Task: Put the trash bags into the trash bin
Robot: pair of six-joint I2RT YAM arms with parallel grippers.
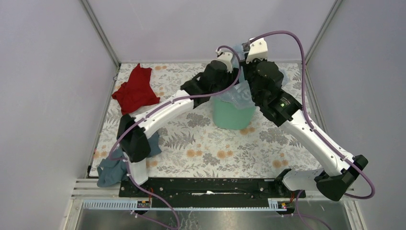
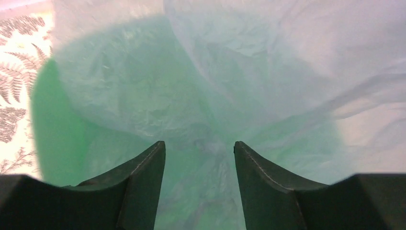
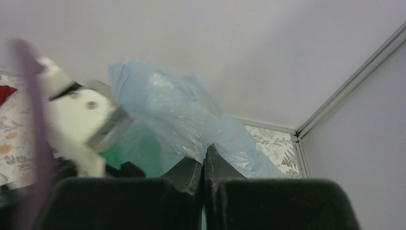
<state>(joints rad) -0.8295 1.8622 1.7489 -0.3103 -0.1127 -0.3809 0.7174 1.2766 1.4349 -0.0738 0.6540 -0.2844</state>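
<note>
Top external view: we see the trash bin (image 1: 233, 117) standing on the desk (image 1: 201, 143), with the trash bag (image 1: 242, 92) draped into its mouth. Our left pincer (image 2: 199, 151) hangs half spread over film bunched inside the bin. Our right pincer (image 3: 203, 160) is clamped tight on the bag's upper film.

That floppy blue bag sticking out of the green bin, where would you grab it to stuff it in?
Probably the trash bag at its gathered twist over the bin, coming straight down: bunched film gives a firmer pinch, and the bin opens upward.
</note>
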